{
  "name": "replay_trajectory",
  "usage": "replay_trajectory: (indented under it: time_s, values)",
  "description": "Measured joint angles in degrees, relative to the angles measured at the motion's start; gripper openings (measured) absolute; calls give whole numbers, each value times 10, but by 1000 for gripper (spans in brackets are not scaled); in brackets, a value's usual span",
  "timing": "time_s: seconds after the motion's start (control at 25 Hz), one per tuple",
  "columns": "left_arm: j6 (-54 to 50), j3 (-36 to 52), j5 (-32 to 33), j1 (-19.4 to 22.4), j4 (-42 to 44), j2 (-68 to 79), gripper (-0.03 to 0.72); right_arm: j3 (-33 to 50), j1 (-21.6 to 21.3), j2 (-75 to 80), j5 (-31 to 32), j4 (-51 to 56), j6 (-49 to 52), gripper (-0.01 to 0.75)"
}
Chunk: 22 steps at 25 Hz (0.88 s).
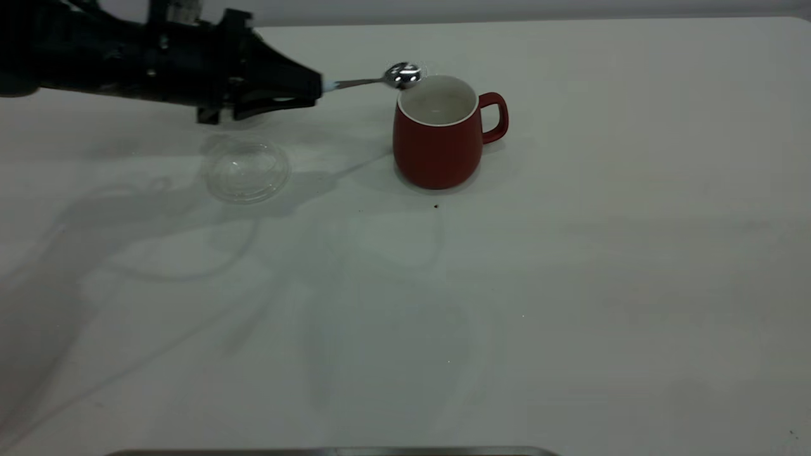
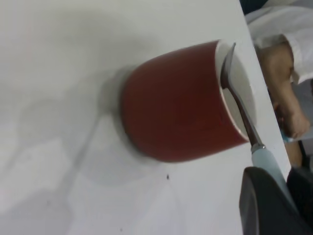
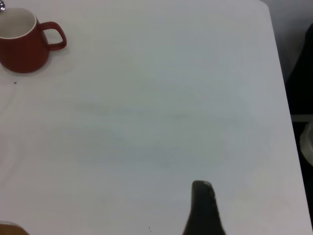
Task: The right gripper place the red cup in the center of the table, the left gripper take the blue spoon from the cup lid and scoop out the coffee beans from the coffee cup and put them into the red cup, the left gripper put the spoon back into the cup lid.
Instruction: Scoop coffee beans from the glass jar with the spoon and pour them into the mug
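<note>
The red cup [image 1: 437,136] stands upright on the white table [image 1: 570,253], handle to the right. It also shows in the left wrist view [image 2: 176,103] and the right wrist view [image 3: 22,46]. My left gripper [image 1: 315,88] is shut on the pale handle of the blue spoon [image 1: 403,75] and holds it level, with the metal bowl at the cup's far-left rim. In the left wrist view the spoon [image 2: 244,115] lies across the cup's mouth. The clear cup lid [image 1: 246,170] lies empty under the left gripper. The coffee cup and the coffee beans are out of view. My right gripper [image 3: 203,208] hovers over bare table, far from the cup.
A person's hand [image 2: 286,98] shows beyond the table's far edge in the left wrist view. A small dark speck [image 1: 436,206] lies in front of the red cup. A metal strip [image 1: 329,451] runs along the front edge.
</note>
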Motion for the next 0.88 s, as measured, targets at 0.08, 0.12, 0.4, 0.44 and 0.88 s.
replay_trajectory:
  time_s: [0.08, 0.12, 0.4, 0.44, 0.88]
  values:
    - [15, 0, 9, -1, 3, 0, 116, 0, 0, 0, 0, 0, 0, 590]
    - [23, 0, 13, -3, -1, 0, 116, 0, 0, 0, 0, 0, 0, 590]
    - [167, 0, 14, -36, -43, 0, 116, 0, 0, 0, 0, 0, 0, 590]
    - [208, 0, 14, -43, -44, 0, 116, 0, 0, 0, 0, 0, 0, 590]
    - [285, 0, -10, -55, -48, 0, 116, 0, 0, 0, 0, 0, 0, 590]
